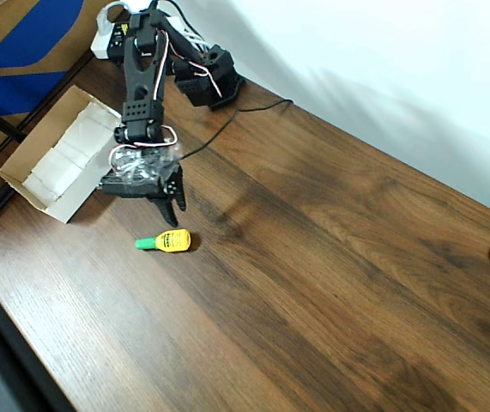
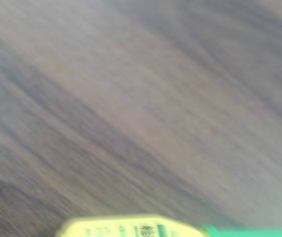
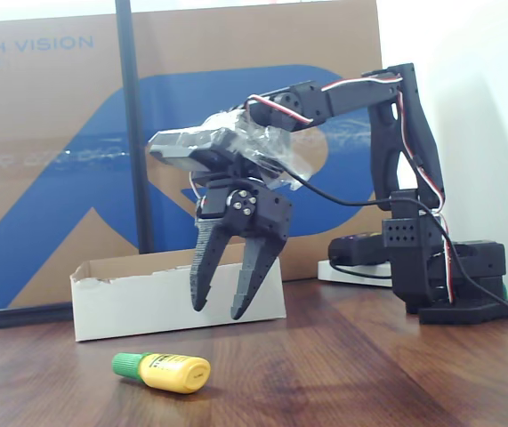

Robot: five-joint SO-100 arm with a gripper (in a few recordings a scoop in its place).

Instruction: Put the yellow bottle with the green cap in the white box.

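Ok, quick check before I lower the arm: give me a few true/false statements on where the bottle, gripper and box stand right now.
1. The yellow bottle with the green cap lies on its side on the wooden table. True.
2. The gripper is shut on the bottle. False: it is open and hangs above the table, holding nothing.
3. The bottle is already in the white box. False: it lies on the table outside the box.
4. In the overhead view, the cap points left. True.
5. The box holds white paper pieces. True.

The brown-and-blue carton [image 3: 49, 133] reads "CH VISION" in blue letters, partly cut off.
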